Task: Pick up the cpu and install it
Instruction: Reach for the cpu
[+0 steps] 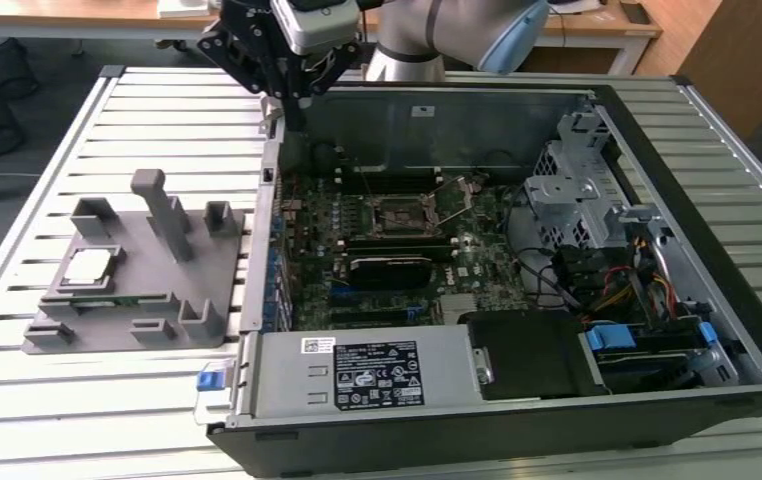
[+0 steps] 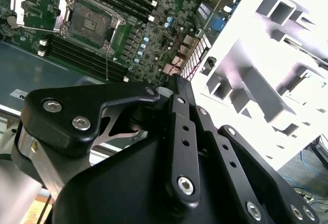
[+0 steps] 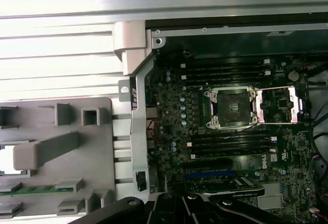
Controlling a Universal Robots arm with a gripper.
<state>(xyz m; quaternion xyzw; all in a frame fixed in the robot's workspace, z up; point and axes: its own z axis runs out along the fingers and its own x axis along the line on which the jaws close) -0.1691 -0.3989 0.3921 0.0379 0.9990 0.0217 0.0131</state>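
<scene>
Task looked barely begun, imo. The cpu [image 1: 88,266] lay flat in its recess on the grey holder [image 1: 154,300]. The holder sat on the slatted table [image 1: 168,110], just beside the open PC case [image 1: 421,120] on the exterior view's left. So the chip was not picked up and nothing was touching it.

The gripper [image 1: 288,98] hung high over the case's far corner on that same side, near the back wall and well apart from the cpu. The pincer looked pressed together w/ nothing in it. In the second wrist view it ran down to a single tip.

Inside the case, the socket [image 3: 229,108] on the board sat bare. Its metal cover plate [image 3: 279,103] was swung open beside it, as the first wrist view showed. My guess: the socket was ready to take the chip, but no chip was in it.

So nothing of the job showed as done. Both the pick-up and the install were left to do, as far as I could judge.
</scene>
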